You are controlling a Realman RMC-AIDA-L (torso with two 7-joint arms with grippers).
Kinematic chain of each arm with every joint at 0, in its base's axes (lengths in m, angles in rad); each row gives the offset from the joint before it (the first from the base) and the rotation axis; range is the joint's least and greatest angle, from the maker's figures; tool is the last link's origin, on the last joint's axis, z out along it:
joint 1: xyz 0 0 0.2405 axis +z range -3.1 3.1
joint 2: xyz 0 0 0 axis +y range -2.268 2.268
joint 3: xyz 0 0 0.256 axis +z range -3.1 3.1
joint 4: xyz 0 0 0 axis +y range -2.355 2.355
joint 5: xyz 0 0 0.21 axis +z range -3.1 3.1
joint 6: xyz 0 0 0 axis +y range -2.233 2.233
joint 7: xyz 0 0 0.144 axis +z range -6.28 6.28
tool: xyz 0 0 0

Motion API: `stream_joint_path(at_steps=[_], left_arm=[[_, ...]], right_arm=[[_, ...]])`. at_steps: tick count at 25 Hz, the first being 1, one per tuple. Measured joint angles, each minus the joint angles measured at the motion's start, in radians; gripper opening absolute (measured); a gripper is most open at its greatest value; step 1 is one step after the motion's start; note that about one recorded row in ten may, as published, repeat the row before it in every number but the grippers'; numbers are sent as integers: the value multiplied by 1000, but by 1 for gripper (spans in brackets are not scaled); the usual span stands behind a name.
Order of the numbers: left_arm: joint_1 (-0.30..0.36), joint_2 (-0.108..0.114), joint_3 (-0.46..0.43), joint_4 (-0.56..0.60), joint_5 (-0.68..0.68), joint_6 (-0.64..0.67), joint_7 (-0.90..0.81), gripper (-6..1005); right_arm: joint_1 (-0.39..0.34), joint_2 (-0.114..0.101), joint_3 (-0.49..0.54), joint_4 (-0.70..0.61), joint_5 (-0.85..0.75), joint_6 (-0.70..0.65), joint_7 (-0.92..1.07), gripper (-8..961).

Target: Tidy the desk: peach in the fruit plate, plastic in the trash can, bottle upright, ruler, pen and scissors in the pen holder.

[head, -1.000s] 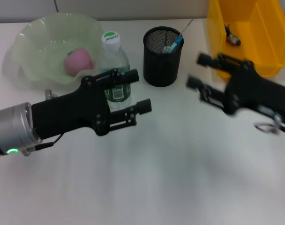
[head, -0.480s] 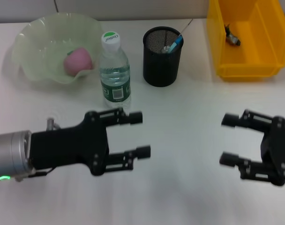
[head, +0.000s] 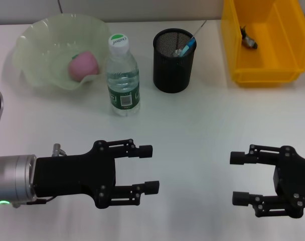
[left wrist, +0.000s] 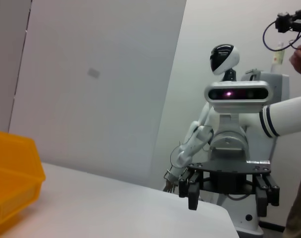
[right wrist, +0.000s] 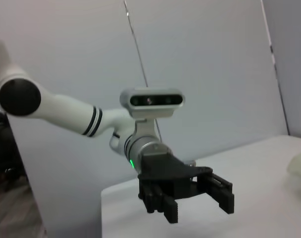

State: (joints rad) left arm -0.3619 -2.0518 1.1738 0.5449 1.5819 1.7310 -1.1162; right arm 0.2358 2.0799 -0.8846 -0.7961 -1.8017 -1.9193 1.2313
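The pink peach (head: pixel 84 65) lies in the pale green fruit plate (head: pixel 39 37) at the back left. Beside the plate, the bottle (head: pixel 122 75) stands upright with its white cap on. The black mesh pen holder (head: pixel 174 60) holds a blue pen (head: pixel 188 46) and other thin items I cannot identify. A small dark scrap (head: pixel 249 39) lies in the yellow trash can (head: pixel 265 75). My left gripper (head: pixel 149 168) is open and empty over the near table. My right gripper (head: pixel 237 178) is open and empty at the near right. Ruler and scissors are not separately visible.
White tabletop lies between the grippers and the objects at the back. The left wrist view shows the right gripper (left wrist: pixel 227 196) across the table and a corner of the yellow trash can (left wrist: pixel 12 178). The right wrist view shows the left gripper (right wrist: pixel 192 201).
Both arms have drawn back toward the near edge: the left away from the bottle, the right away from the trash can. Both grippers stay open and empty.
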Motion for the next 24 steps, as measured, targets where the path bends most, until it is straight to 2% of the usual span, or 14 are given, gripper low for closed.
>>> stream_joint_path(at_steps=[16,24], left_arm=[[8,5,-2,-3,2,-3,-11,712],[34,18,-2,0,3,1,-10,712]], right_arm=[[26,3,-11,9,-14,49,-2,750],[48,6,-19,48,-15,77,-13,750]])
